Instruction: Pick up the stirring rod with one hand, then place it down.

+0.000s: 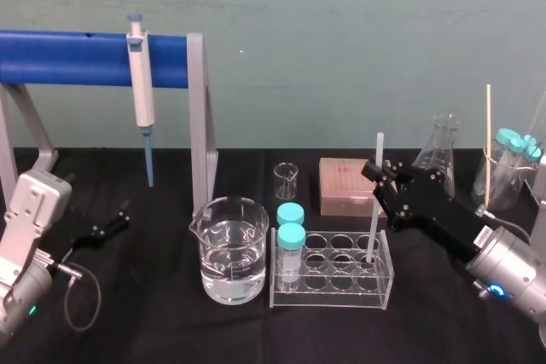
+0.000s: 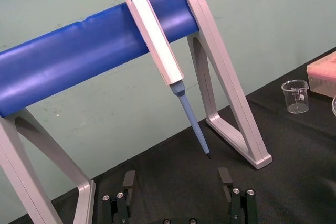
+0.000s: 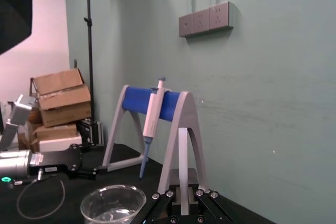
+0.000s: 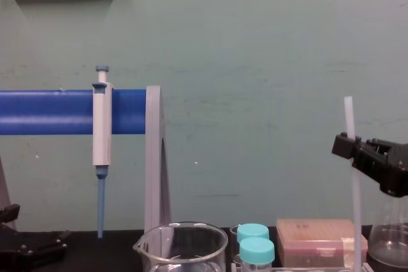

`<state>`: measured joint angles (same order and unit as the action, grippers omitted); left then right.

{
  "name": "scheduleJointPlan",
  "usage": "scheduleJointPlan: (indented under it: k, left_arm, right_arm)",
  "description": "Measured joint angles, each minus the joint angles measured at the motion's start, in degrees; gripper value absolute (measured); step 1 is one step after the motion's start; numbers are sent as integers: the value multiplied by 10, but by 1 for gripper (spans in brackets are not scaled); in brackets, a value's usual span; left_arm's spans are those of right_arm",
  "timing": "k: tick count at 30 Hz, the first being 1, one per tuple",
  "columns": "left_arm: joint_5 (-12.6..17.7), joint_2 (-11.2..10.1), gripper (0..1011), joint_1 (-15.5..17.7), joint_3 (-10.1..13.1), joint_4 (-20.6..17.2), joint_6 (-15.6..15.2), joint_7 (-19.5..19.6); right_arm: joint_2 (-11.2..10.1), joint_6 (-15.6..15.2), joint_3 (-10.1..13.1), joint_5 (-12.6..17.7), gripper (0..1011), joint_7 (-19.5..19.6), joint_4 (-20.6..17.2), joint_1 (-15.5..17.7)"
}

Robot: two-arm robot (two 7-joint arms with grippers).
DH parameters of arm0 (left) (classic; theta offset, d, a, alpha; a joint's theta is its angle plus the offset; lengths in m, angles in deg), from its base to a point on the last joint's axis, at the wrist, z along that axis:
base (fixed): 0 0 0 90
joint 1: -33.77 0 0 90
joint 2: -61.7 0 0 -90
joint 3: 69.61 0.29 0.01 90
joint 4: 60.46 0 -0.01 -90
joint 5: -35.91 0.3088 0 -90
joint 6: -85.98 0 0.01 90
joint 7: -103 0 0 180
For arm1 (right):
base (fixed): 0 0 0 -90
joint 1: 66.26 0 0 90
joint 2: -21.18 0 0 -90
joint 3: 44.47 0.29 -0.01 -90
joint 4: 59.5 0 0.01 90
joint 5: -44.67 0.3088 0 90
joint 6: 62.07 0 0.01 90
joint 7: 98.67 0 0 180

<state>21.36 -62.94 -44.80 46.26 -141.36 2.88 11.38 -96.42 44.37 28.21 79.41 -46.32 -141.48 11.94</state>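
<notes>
Place-down underway, I'm judging: right gripper (image 1: 381, 173) is clamping the stirring rod (image 1: 379, 151) upright over the rack (image 1: 331, 300); next, lowering straight down. Left gripper (image 2: 176, 176) idling open, tabletop's left edge.

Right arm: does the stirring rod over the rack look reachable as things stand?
Probably yes. The right end effector is at the stirring rod, which it holds upright over the rack, its upper length bare. The capped tubes stand at the rack's other end. The left end effector rests far left.
</notes>
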Motion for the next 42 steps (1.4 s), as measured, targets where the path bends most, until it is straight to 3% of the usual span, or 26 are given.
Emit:
scheduleJointPlan:
  k: [16,42]
  left_arm:
    - [0,0,1000,0,0,0,0,0]
    - [0,0,1000,0,0,0,0,0]
  right_arm:
    - [24,-4,-3,-25,72,21,46,-2]
    - [35,-18,-3,-38,72,24,61,1]
